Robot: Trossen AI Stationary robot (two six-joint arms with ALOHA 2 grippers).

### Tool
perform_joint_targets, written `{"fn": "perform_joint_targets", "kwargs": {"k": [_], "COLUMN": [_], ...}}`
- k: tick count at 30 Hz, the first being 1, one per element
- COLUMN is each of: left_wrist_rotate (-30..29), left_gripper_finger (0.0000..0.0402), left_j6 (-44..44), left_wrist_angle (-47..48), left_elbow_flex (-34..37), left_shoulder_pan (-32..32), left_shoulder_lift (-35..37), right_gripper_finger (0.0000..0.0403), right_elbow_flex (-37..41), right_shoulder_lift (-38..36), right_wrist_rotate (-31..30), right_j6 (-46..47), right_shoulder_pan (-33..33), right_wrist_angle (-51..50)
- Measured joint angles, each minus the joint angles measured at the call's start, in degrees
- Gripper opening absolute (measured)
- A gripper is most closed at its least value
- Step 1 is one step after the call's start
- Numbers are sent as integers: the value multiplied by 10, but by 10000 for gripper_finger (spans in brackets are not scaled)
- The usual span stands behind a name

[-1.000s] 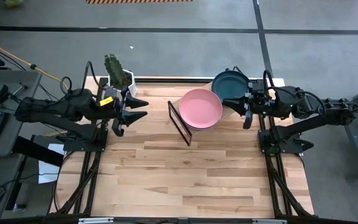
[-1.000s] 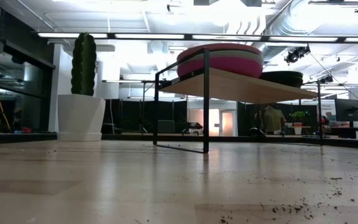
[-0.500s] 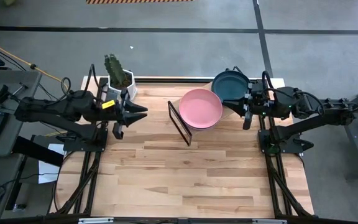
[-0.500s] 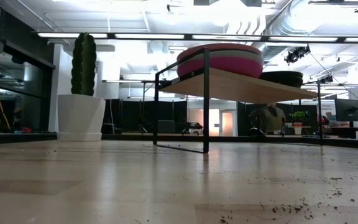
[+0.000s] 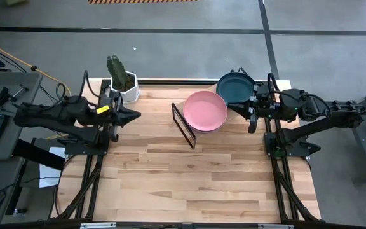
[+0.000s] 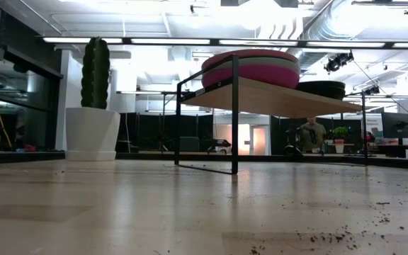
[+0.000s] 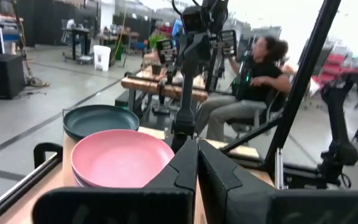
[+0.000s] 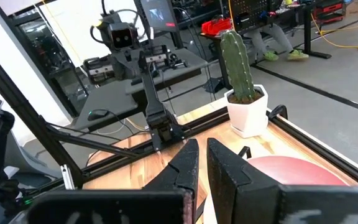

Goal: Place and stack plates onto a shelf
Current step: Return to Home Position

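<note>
A light pink plate (image 5: 205, 111) tops a stack with a magenta plate (image 6: 255, 74) under it, resting on the shelf (image 6: 278, 98). A stack of dark green plates (image 5: 235, 86) sits on the shelf's far right part. The shelf is a wooden board on a black wire frame (image 5: 184, 125). My left gripper (image 5: 137, 114) is shut and holds nothing, hovering left of the shelf. My right gripper (image 5: 251, 119) is shut and holds nothing, just right of the pink stack. The pink plate (image 7: 120, 158) and dark plate (image 7: 100, 119) lie ahead of the left fingers (image 7: 188, 163).
A cactus in a white faceted pot (image 5: 123, 83) stands at the table's far left corner, just beyond my left gripper. The wooden tabletop (image 5: 196, 178) spreads toward the near edge. A person (image 7: 253, 81) sits beyond the table's right side.
My left gripper has shut its fingers on nothing and drawn back a little toward the table's left edge, away from the shelf. The plates and shelf have stayed put.
</note>
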State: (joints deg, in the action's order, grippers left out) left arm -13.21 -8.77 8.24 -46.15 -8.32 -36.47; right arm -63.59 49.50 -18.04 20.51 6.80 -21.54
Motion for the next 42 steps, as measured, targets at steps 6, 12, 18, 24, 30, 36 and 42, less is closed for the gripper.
{"fn": "perform_joint_targets", "kwargs": {"k": [6, 12, 18, 24, 30, 36, 42], "left_wrist_rotate": [0, -4, -9, -14, -9, 26, 41], "left_gripper_finger": [0, 0, 0, 0, 0, 0, 0], "left_j6": [-40, -74, -76, -74, -81, -72, -72], "left_wrist_angle": [-75, -90, -144, -190, -189, -240, -226], "left_elbow_flex": [119, 214, 298, 374, 415, 456, 455], "left_shoulder_pan": [0, 1, 0, 3, 12, 13, 36], "left_shoulder_lift": [85, 158, 232, 294, 350, 362, 362], "right_gripper_finger": [16, 16, 16, 16, 16, 16, 16], "right_elbow_flex": [0, 0, 0, 0, 0, 0, 0], "right_shoulder_lift": [0, 0, 0, 0, 0, 0, 0], "right_wrist_rotate": [0, 0, 0, 0, 0, 0, 0], "right_j6": [0, 0, 4, 4, 4, 4, 30], "right_shoulder_pan": [0, 0, 0, 0, 0, 0, 0], "right_wrist_angle": [-6, -6, -5, -5, -5, -6, -24]}}
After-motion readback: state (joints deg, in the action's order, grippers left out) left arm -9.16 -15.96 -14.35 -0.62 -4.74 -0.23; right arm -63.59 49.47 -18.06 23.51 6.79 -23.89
